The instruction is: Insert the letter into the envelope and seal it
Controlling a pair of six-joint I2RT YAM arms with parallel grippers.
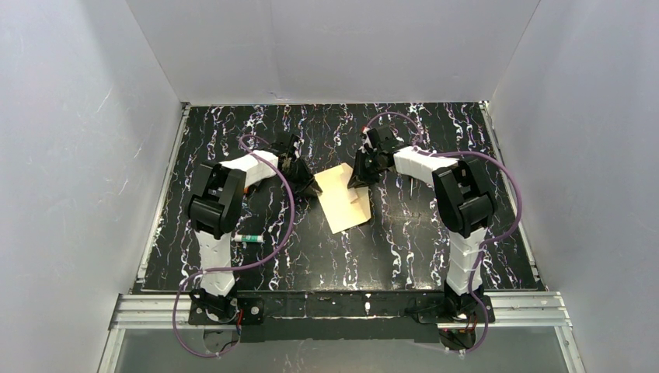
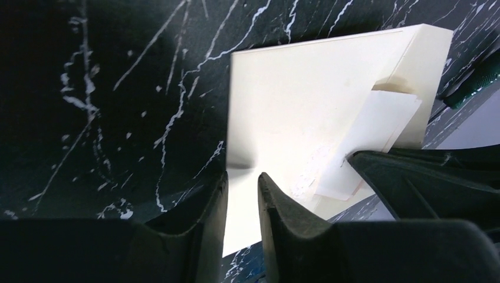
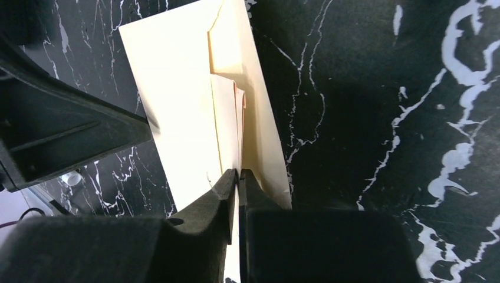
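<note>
My left arm (image 1: 214, 260) and right arm (image 1: 465, 260) are built alike, with stepped white shells over the links and blocky black joint housings (image 1: 217, 198) between them. A purple cable (image 1: 289, 210) loops off the left one and a second purple cable (image 1: 514, 203) off the right (both hang loose rather than lying flat). My bases (image 1: 214, 307) are black. The left gripper (image 2: 243, 175) and right gripper (image 3: 238, 172) have matte black fingers (image 2: 194, 236), broad at the root and narrowing to rounded tips.
</note>
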